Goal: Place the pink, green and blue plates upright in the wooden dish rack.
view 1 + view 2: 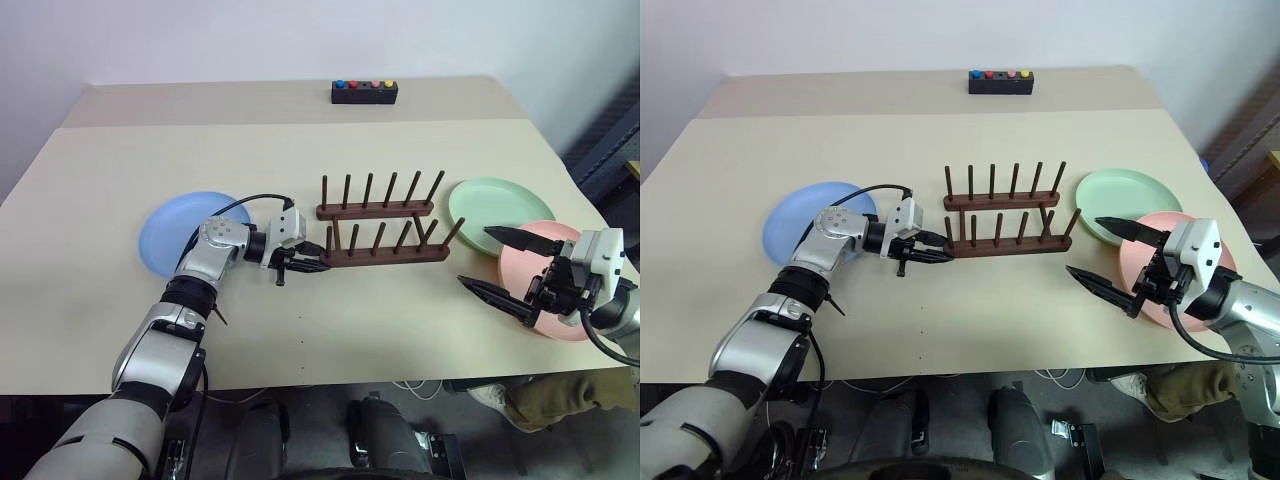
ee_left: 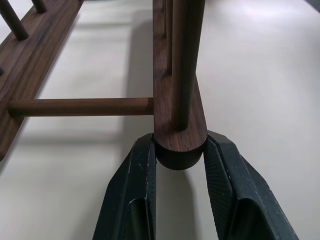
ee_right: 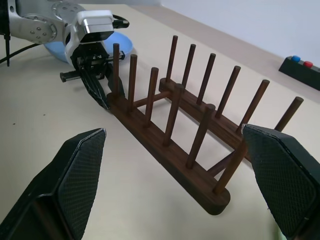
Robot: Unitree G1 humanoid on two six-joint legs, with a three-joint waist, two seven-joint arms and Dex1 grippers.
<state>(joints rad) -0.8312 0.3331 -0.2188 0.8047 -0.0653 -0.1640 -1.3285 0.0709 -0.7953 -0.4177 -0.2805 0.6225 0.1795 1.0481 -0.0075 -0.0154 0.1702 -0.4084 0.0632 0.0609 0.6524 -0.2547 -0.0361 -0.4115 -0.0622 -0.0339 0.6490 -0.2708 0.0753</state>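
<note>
So the wooden dish rack (image 1: 382, 232) sits about dead centre of the bench (image 1: 300, 330), empty, two dark rails with a row of upright pegs on each. Its long axis runs 9 to 3 o'clock across the head view, with the pegs leaning a bit toward 1 o'clock.

The left gripper (image 1: 305, 265) is at the rack's 9 o'clock end, fingers (image 2: 135, 200) pinching the rounded tip of the near rail, one on each side of it. In the left wrist view you can see the wood wedged right between the two black pads, with the first peg standing just behind.

Blue plate (image 1: 185, 232) lies flat out at 9 o'clock from the rack, partly under the left forearm. Green plate (image 1: 495, 203) lies flat at roughly 3 o'clock, just past the rack's end, and the pink plate (image 1: 530, 268) is at about 4 o'clock from the rack, overlapping the green one's near edge.

The right gripper (image 1: 505, 263) hovers over the pink plate with its fingers spread wide, holding nothing, pointing back toward the rack.

A small black box with coloured buttons (image 1: 364, 92) sits at 12 o'clock near the far edge, well apart from everything.

The bench top is plain beige with a seam across the far part, against a pale wall. Someone's shoe and trouser leg (image 1: 545, 397) show at the floor around 5 o'clock.
</note>
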